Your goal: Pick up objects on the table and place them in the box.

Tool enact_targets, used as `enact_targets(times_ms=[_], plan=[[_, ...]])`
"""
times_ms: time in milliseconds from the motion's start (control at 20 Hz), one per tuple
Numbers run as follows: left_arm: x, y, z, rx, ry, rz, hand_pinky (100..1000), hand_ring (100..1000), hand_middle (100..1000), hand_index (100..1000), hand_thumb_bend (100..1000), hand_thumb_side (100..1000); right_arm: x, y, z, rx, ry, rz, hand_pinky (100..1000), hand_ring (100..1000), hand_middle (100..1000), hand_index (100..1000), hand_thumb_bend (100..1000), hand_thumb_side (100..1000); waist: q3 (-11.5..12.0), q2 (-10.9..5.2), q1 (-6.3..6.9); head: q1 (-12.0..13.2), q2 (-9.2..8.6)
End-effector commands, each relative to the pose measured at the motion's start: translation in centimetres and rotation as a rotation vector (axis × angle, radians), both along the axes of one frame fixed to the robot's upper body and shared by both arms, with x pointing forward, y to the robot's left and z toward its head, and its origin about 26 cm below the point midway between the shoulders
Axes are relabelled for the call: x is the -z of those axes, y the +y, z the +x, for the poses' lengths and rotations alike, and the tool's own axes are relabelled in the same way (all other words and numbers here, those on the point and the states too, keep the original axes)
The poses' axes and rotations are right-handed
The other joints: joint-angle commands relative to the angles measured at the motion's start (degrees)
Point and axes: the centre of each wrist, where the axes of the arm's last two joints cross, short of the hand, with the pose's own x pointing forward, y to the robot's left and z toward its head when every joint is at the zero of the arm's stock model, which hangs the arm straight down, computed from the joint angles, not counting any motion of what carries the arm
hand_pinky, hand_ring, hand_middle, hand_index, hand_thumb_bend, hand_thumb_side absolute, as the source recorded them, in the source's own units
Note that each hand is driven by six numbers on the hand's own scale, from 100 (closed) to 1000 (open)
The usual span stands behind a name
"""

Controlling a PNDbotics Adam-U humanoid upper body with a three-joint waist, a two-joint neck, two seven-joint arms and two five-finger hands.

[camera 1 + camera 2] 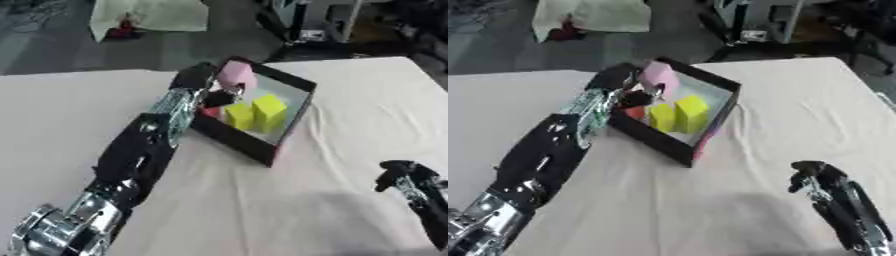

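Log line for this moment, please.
left hand: holding pink block over box | box: two yellow blocks, something red | right hand: idle, lower right

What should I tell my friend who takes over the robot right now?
Left hand: over the left part of the box, fingers curled round a pink block.
Right hand: idle at the lower right, above the white tablecloth, fingers curled, holding nothing.
Done: two yellow blocks stand in the box, with something red beside them.
Left: let the pink block go into the box.
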Motion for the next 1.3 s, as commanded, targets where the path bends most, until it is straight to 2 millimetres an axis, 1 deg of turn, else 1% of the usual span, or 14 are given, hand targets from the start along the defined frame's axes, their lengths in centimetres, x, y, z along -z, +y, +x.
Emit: enact_targets(times_ms=[50, 150, 200, 350, 400, 450, 500, 550, 600, 650, 800, 950, 1100, 1300], plan=[[-3.3, 0.4, 0.3, 0.014, -0.172, 0.030, 840, 883, 918, 972, 690, 1000, -0.5, 0.0, 0.2, -0.006, -0.018, -0.001, 713, 494, 494, 678, 100, 605, 0.1, 0.30, -0.95, 0.0, -0.10], [-4.7, 0.9, 0.3, 0.018, -0.246, 0.032, 848, 891, 924, 972, 715, 1000, -0.6, 0.1, 0.2, -0.008, -0.022, 0.000, 713, 494, 494, 678, 100, 602, 0.2, 0.33, -0.92, 0.0, -0.10], [-5.6, 1.4, 0.3, 0.019, -0.285, 0.024, 848, 891, 921, 967, 748, 1000, -0.6, 0.0, 0.2, -0.007, -0.022, 0.000, 713, 494, 494, 678, 100, 606, 0.3, 0.31, -0.88, -0.1, -0.10], [-9.0, 3.6, -0.6, 0.010, -0.424, -0.080, 812, 864, 884, 942, 733, 1000, -0.5, -0.1, 0.2, -0.001, -0.018, -0.002, 713, 494, 494, 678, 100, 613, 0.6, 0.34, -0.73, -0.4, -0.10], [-9.9, 4.6, -1.3, 0.011, -0.465, -0.152, 784, 832, 841, 912, 662, 1000, -0.6, -0.1, 0.3, 0.000, -0.021, -0.002, 713, 494, 494, 678, 100, 606, 0.8, 0.41, -0.67, -0.4, -0.10], [-10.7, 5.7, -2.2, 0.026, -0.504, -0.248, 775, 824, 831, 903, 621, 1000, -0.7, -0.1, 0.3, 0.001, -0.025, -0.002, 713, 494, 494, 678, 100, 605, 0.8, 0.49, -0.61, -0.5, -0.10], [-11.1, 6.8, -3.2, 0.044, -0.529, -0.336, 741, 787, 789, 871, 429, 983, -0.7, -0.1, 0.3, 0.003, -0.028, -0.001, 713, 494, 494, 678, 100, 608, 1.0, 0.58, -0.56, -0.7, -0.10], [-11.3, 8.1, -4.4, 0.065, -0.545, -0.428, 721, 759, 755, 847, 355, 976, -0.7, -0.1, 0.3, 0.007, -0.028, -0.001, 713, 494, 494, 678, 100, 613, 1.2, 0.69, -0.50, -0.8, -0.10], [-11.1, 9.4, -5.5, 0.082, -0.545, -0.513, 696, 734, 732, 817, 187, 935, -0.7, -0.2, 0.3, 0.011, -0.027, -0.001, 713, 494, 494, 678, 100, 630, 1.4, 0.78, -0.43, -0.9, -0.10], [-10.4, 11.0, -6.7, 0.084, -0.529, -0.610, 670, 709, 712, 802, 100, 908, -0.7, -0.2, 0.3, 0.015, -0.025, -0.002, 713, 494, 494, 678, 100, 628, 1.6, 0.87, -0.35, -0.9, -0.10], [-8.3, 15.2, -9.9, 0.044, -0.482, -0.844, 632, 672, 681, 773, 100, 844, -0.8, -0.2, 0.4, 0.017, -0.029, -0.004, 713, 495, 494, 678, 100, 622, 2.2, 1.01, -0.20, -0.9, -0.10], [-5.1, 18.7, -12.4, -0.049, -0.429, -0.951, 613, 638, 640, 735, 100, 795, -0.8, -0.3, 0.3, 0.023, -0.028, -0.006, 713, 494, 494, 678, 100, 620, 2.6, 0.90, -0.14, -0.8, -0.10], [-2.7, 20.6, -13.7, -0.127, -0.374, -0.990, 598, 619, 618, 721, 100, 823, -0.8, -0.3, 0.3, 0.026, -0.031, -0.006, 713, 495, 494, 678, 100, 600, 3.0, 0.74, -0.24, -0.7, -0.10], [0.4, 21.5, -14.2, -0.223, -0.312, -1.046, 581, 596, 586, 705, 100, 885, -0.7, -0.3, 0.2, 0.024, -0.027, -0.004, 713, 495, 494, 677, 100, 593, 3.3, 0.36, -0.47, -0.3, -0.10]])
